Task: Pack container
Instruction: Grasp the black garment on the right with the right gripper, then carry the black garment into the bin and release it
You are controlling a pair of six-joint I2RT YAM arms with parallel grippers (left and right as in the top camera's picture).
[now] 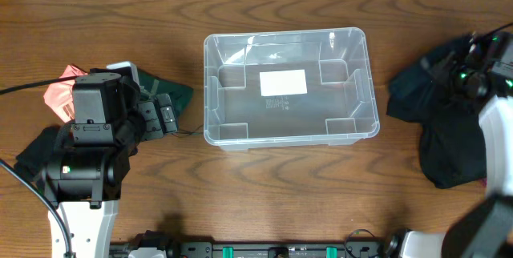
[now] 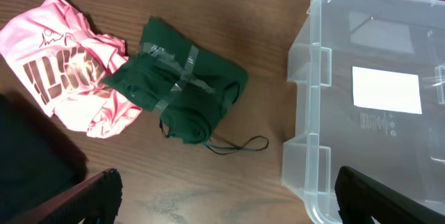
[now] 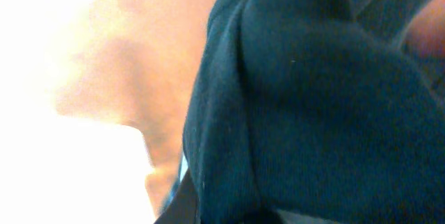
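Observation:
The clear plastic container stands empty in the middle of the table, with a white label on its base. It also shows at the right of the left wrist view. My left gripper is open and empty, hovering near a folded dark green garment bound with tape. My right gripper is holding a dark garment above the table. Dark teal cloth fills much of the right wrist view and hides the jaws.
A crumpled pink shirt lies left of the green garment, also seen from overhead. A black garment lies at the table's left front under my left arm. A thin dark cord trails from the green garment.

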